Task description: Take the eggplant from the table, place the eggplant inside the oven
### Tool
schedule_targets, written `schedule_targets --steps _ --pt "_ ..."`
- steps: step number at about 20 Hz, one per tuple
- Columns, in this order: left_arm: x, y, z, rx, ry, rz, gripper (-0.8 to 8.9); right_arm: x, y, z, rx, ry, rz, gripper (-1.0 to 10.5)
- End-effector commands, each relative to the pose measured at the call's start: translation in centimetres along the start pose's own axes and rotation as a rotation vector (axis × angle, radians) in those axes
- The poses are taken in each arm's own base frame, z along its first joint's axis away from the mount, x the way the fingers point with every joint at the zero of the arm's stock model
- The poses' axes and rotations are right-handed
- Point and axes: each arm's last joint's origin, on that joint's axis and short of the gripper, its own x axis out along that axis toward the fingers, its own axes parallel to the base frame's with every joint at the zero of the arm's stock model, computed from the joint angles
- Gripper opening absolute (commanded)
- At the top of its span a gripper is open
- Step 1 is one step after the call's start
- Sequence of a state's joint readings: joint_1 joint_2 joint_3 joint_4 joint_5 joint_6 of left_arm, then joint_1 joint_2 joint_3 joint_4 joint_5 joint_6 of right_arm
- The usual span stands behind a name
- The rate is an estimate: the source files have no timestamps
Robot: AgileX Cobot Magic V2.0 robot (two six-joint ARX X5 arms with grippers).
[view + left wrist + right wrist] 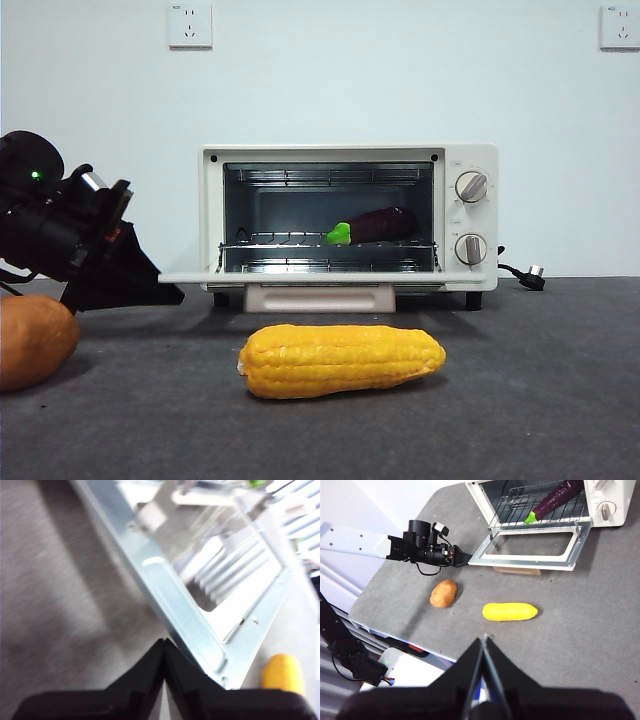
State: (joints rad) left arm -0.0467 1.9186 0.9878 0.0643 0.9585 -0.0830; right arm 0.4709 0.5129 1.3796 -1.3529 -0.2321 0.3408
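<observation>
The eggplant [385, 224] lies on the wire rack inside the oven [470, 160], green cap toward the opening; the right wrist view shows the eggplant [555, 497] there too. The oven door [190, 277] hangs open and level. My left gripper [170, 295] is shut and empty, its tip just under the door's left front corner; in its own view the left gripper [164, 641] sits close against the door's metal frame [165, 590]. My right gripper [485, 639] is shut, holds nothing and hovers high above the table's [540, 400] near side.
A yellow corn cob [340, 360] lies in front of the oven. An orange-brown potato-like lump [30, 340] sits at the left, close to the left arm. The oven's cable and plug [530, 275] trail to its right.
</observation>
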Motion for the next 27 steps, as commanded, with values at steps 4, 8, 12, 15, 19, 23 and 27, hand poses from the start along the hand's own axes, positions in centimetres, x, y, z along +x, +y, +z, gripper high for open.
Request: schedule_targets --steps 4,8,12,15,19,23,27 --pt "0.4 -0.6 0.8 -0.004 -0.045 -0.116 -0.07 0.0 -0.2 -0.4 0.002 0.023 -0.013 -0.1" --pt "0.3 -0.7 1.6 0.001 -0.092 -0.128 -0.07 0.0 -0.2 -0.4 0.002 0.023 -0.013 -0.1" --pt "0.2 -0.9 2.4 0.011 -0.14 -0.135 -0.07 0.0 -0.2 -0.4 0.002 0.023 -0.013 -0.1" --pt "0.0 -1.2 3.0 0.016 -0.178 -0.148 -0.07 0.0 -0.2 -0.4 0.002 0.023 -0.013 -0.1" --pt "-0.1 -1.5 4.1 0.036 -0.226 -0.13 -0.07 0.0 -0.2 -0.4 0.002 0.019 -0.024 -0.1" --pt "-0.4 -1.8 5.6 0.07 -0.268 -0.101 -0.06 0.0 -0.2 -0.4 0.002 0.019 -0.023 -0.1" --pt "-0.6 -2.4 7.2 0.105 -0.313 -0.074 -0.06 0.0 -0.2 -0.4 0.002 0.019 -0.023 -0.1"
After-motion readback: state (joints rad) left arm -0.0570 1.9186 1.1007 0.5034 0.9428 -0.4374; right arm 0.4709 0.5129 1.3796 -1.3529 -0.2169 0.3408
